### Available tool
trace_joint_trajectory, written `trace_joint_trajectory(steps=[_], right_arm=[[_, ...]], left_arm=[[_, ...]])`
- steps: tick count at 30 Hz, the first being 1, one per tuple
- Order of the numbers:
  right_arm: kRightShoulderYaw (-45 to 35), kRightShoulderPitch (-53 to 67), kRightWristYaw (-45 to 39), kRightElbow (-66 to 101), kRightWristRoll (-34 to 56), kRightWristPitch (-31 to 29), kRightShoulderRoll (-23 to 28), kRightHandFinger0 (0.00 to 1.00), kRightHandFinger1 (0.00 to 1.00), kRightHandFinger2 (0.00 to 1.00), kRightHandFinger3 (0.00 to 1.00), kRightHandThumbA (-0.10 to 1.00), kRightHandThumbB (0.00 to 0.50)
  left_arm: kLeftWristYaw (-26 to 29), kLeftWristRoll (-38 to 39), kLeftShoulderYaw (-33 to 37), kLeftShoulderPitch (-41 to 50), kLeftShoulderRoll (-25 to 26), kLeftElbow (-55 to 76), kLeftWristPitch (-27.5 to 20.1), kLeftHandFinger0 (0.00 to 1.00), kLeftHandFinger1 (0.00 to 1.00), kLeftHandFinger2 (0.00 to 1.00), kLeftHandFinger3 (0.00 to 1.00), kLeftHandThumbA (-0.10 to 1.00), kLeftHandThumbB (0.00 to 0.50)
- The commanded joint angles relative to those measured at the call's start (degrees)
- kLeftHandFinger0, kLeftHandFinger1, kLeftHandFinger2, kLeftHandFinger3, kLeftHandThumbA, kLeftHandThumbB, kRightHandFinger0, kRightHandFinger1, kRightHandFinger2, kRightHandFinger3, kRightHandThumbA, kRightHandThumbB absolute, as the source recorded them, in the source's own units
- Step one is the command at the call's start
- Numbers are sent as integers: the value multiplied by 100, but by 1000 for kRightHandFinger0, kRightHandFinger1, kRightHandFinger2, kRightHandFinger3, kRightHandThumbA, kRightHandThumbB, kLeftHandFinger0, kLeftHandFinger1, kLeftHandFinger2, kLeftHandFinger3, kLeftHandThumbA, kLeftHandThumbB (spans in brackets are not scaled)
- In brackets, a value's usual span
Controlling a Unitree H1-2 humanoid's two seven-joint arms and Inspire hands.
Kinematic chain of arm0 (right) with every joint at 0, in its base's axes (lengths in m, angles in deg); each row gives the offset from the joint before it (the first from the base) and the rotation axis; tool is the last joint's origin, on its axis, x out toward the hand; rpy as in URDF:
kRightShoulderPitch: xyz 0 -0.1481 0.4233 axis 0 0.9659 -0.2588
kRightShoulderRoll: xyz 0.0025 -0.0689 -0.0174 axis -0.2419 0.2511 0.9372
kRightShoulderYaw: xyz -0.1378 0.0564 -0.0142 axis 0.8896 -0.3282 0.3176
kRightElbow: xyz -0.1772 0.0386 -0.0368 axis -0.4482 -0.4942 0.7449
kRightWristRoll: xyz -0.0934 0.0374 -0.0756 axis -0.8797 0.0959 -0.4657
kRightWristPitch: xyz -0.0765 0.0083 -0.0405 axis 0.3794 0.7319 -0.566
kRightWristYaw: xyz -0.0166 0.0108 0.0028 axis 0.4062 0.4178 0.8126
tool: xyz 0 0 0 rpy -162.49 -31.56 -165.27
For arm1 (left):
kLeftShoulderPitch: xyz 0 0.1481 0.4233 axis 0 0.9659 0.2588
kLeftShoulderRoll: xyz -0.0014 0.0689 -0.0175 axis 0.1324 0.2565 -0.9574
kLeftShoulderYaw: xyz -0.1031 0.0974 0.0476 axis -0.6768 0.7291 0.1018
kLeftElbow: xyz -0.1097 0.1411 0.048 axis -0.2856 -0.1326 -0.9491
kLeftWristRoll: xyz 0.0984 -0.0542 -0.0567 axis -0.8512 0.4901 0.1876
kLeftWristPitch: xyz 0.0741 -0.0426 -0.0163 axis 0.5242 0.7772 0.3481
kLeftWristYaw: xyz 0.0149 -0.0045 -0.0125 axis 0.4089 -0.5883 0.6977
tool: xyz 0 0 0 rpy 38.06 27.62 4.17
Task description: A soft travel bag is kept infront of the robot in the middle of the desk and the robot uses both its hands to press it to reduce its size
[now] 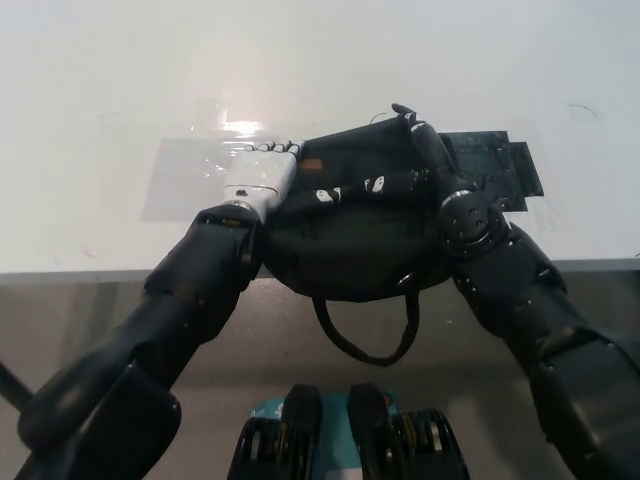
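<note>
The soft black fabric travel bag [350, 240] lies at the near edge of the white desk [100, 120], about the middle of its width, with its lower part bulging slightly over the rim. Its black strap loop [365, 335] hangs off the desk edge at six o'clock from the bag, dangling free in front of the grey floor. The bag looks flattened and crumpled along its top, where small white markings show on the hands' black thumbs.

The white left hand [258, 178] lies at about ten o'clock on the bag, palm down, fingers stretched out flat and close together, touching the bag's upper left edge and the desk beside it; it holds the bag's left side, together with the right hand. The black right hand [420, 150] lies on the bag's upper right part, at about one o'clock, its fingers extended across the fabric and holding the bag's right side, together with the left hand.

A dark flat sheet [495, 165] lies on the desk at three o'clock from the right hand, partly under the bag. A clear shiny patch [185, 165] lies on the desk at nine o'clock from the left hand.
</note>
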Motion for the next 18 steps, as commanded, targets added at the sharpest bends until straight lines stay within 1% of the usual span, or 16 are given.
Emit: trace_joint_trajectory(steps=[1,4,5,6,7,8,10,12,14,15,16,17,18], right_arm=[[-31,244,-167,-97,131,-114,-239,1000,1000,1000,1000,1000,191],[68,235,-22,-48,9,-227,-163,1000,1000,1000,1000,1000,195],[181,335,96,-21,-114,-280,-164,1000,1000,1000,1000,1000,187],[200,369,120,-26,-129,-288,-164,1000,1000,1000,1000,1000,180],[280,452,205,-63,-181,-285,-142,1000,1000,1000,1000,1000,184],[329,496,201,-79,-211,-300,-121,1000,1000,1000,1000,1000,173],[344,382,204,-137,-178,-268,-55,1000,1000,1000,1000,1000,176],[296,282,101,-139,-102,-225,35,1000,1000,1000,1000,1000,156],[243,338,69,-93,-37,-247,27,1000,1000,1000,1000,1000,140],[256,376,69,-60,-51,-237,17,1000,1000,1000,1000,1000,140],[299,295,100,-48,-103,-215,33,1000,1000,1000,1000,1000,157],[280,87,27,-48,-80,-116,63,1000,1000,1000,1000,1000,147],[245,-147,-29,-64,-43,-19,96,1000,1000,1000,1000,1000,158]], left_arm=[[-298,4,126,481,-33,-242,-179,1000,1000,1000,1000,1000,188],[-372,37,113,369,34,-214,-191,1000,1000,1000,1000,1000,194],[-381,30,119,447,83,-129,-165,1000,1000,1000,1000,1000,193],[-373,29,120,468,86,-125,-158,1000,1000,1000,1000,1000,178],[-396,54,102,511,108,-110,-163,1000,1000,1000,1000,1000,180],[-401,46,112,543,111,-82,-162,1000,1000,1000,1000,1000,176],[-440,44,112,377,132,-140,-202,1000,1000,1000,1000,1000,172],[-422,43,100,253,164,-109,-225,1000,1000,1000,1000,1000,177],[-430,48,91,329,195,12,-191,1000,1000,1000,1000,1000,172],[-475,42,98,387,215,106,-154,1000,1000,1000,1000,1000,168],[-487,46,88,347,252,180,-161,1000,1000,1000,1000,1000,172],[-511,52,73,191,281,191,-183,1000,1000,1000,1000,1000,171],[-542,63,51,-9,324,178,-207,1000,1000,1000,1000,1000,172]])
